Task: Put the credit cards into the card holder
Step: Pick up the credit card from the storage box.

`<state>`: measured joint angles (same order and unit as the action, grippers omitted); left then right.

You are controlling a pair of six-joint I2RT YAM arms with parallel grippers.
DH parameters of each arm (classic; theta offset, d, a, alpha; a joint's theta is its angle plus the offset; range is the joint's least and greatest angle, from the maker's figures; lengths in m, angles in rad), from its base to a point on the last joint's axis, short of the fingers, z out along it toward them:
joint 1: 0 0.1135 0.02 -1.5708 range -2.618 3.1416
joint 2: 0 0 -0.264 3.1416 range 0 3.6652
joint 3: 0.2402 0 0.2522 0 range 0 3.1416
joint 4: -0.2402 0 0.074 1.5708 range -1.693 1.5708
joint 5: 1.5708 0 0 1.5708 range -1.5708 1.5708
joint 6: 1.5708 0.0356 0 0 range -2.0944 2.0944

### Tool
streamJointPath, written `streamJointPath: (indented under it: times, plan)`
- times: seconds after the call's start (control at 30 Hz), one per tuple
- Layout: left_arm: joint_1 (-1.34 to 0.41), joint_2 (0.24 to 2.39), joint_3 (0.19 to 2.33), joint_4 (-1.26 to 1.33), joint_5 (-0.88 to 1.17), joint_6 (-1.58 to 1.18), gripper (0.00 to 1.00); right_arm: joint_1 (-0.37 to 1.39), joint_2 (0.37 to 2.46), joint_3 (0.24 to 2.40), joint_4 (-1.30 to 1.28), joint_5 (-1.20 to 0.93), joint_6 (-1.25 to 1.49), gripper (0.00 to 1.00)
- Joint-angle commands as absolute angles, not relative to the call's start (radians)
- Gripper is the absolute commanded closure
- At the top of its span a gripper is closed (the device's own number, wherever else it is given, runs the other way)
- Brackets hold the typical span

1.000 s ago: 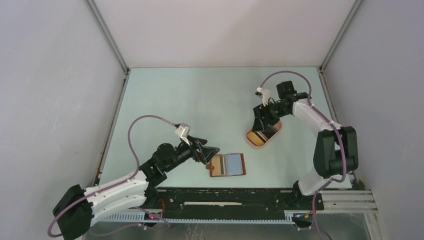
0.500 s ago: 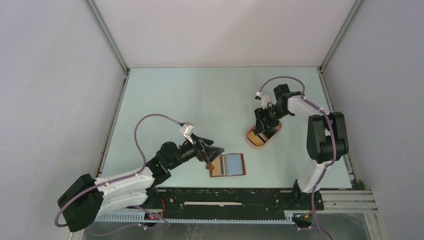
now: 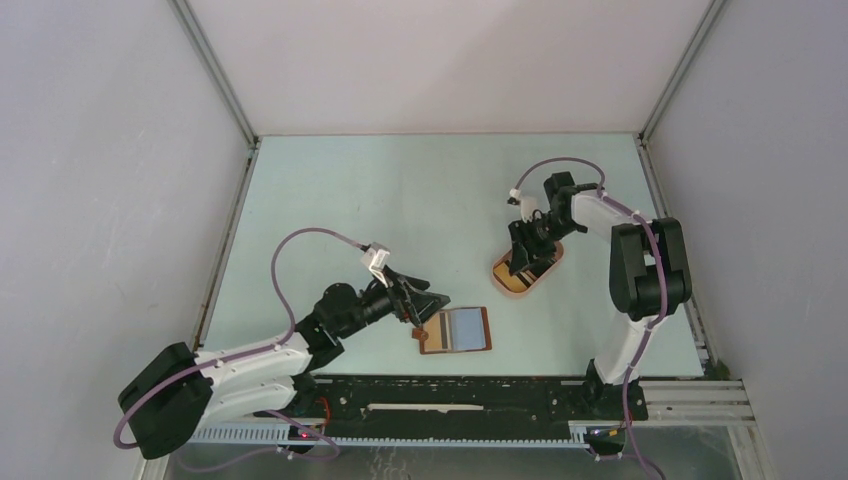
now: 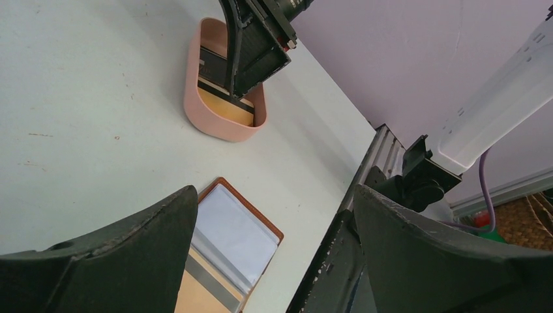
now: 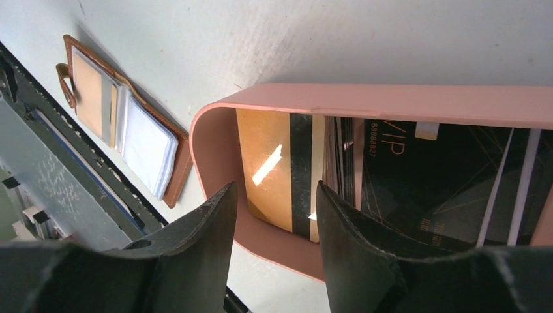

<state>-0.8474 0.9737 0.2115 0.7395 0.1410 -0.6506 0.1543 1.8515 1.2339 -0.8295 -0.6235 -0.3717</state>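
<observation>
Down in the pink tray [image 5: 391, 104], the right gripper [image 5: 275, 195] has its jaws part-way apart with nothing pinched between them that I can see. Its tips straddle the near end of an orange card [image 5: 267, 150] that lies flat on the tray floor. The step in hand looks like picking out one card. Doing it well probably means catching a single edge rather than pressing on the flat face, perhaps by working the card up against the curved tray wall so one finger gets under it. The close should be gentle so the light tray does not skid on the table [image 3: 400, 200]. The credit cards are mostly in that tray. The orange one carries a dark stripe, a few thin ones lean on edge beside it, and a glossy black card [image 5: 443, 182] with fine gold lines and "VIP" lettering fills the far part. Well apart from the tray, near the front edge, the card holder [image 3: 455, 330] lies open and flat. It is reddish-brown leather with a tan card with a grey stripe in one half, pale clear sleeves on the other, and a snap tab at its end. The left gripper [image 4: 274, 195] hangs just beside that tab, jaws spread wide and empty, well placed to steady the holder.
</observation>
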Motion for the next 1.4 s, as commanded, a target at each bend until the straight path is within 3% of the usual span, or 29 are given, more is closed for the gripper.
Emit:
streamJointPath:
  times: [0.0,0.63,1.37]
  plan:
    - [-0.842,0.975,0.209,0.788,0.157,-0.66,0.07,0.166,1.85,1.276,-0.858,-0.658,-0.383,0.45]
    - [-0.842,0.982,0.203,0.797,0.158,-0.673,0.07,0.163,1.877,1.281,-0.856,-0.603,-0.372,0.43]
    - [-0.842,0.984,0.199,0.799,0.158,-0.681,0.07,0.183,1.848,1.298,-0.929,-0.772,-0.403,0.57]
